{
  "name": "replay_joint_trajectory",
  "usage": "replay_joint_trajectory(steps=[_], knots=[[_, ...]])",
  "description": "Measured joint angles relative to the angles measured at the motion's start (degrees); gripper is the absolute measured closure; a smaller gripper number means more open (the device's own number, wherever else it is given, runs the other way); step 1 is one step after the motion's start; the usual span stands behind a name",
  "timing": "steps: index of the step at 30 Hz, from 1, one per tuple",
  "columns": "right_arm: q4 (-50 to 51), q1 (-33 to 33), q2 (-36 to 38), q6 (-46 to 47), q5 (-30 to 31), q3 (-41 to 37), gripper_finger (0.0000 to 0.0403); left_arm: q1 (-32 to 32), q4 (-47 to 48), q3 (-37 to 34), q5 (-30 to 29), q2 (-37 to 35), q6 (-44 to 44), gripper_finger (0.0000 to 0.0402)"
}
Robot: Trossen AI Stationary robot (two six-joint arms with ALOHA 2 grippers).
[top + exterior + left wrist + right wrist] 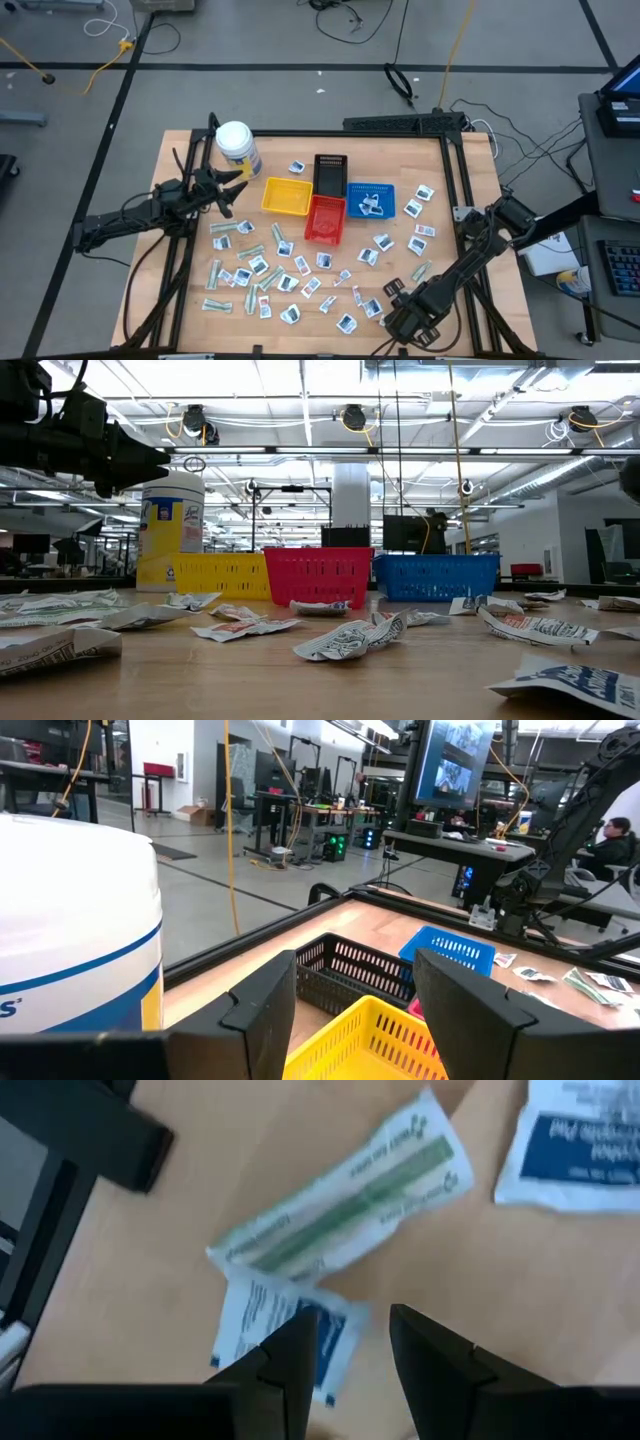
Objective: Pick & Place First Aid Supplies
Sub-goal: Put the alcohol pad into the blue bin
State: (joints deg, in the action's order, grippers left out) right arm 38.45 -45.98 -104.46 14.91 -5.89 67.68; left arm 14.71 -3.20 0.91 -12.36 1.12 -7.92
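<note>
Many small first aid packets [270,275] lie flat across the wooden table. My right gripper [352,1330] hangs open near the table's near right corner [397,297], pointing steeply down. Below it lie a white packet with blue print [262,1325], partly hidden behind one finger, and a long pale green wrapper [345,1200] just beyond. Nothing is between the fingers. My left gripper [355,980] waits open and level at the table's left [228,190], beside the white jar [237,145].
Yellow [287,196], black [330,172], red [325,218] and blue [371,200] trays stand together at the table's middle far side. The blue tray holds some packets. A black frame rail [70,1190] runs along the table edge close to my right gripper.
</note>
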Motion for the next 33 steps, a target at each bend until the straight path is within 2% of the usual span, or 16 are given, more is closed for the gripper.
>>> replay_joint_trajectory(steps=[8, 18, 25, 33], knots=[[-3.46, -0.01, -0.12, -2.23, -0.14, -2.14, 0.0287, 0.0, 0.0, 0.0, 0.0, 0.01, 0.02, 0.0192], [-6.29, -0.19, 0.06, -3.73, -0.06, -4.21, 0.0395, 0.01, 0.0, 0.0, 0.0, 0.0, 0.0, 0.0192], [-6.07, -0.2, 0.48, -3.66, -0.11, -4.2, 0.0401, 0.0, 0.0, 0.0, 0.01, 0.01, 0.01, 0.0192], [4.15, -0.03, 7.49, -0.25, -0.48, -1.13, 0.0402, 0.01, 0.0, -0.01, 0.01, 0.0, 0.0, 0.0192]])
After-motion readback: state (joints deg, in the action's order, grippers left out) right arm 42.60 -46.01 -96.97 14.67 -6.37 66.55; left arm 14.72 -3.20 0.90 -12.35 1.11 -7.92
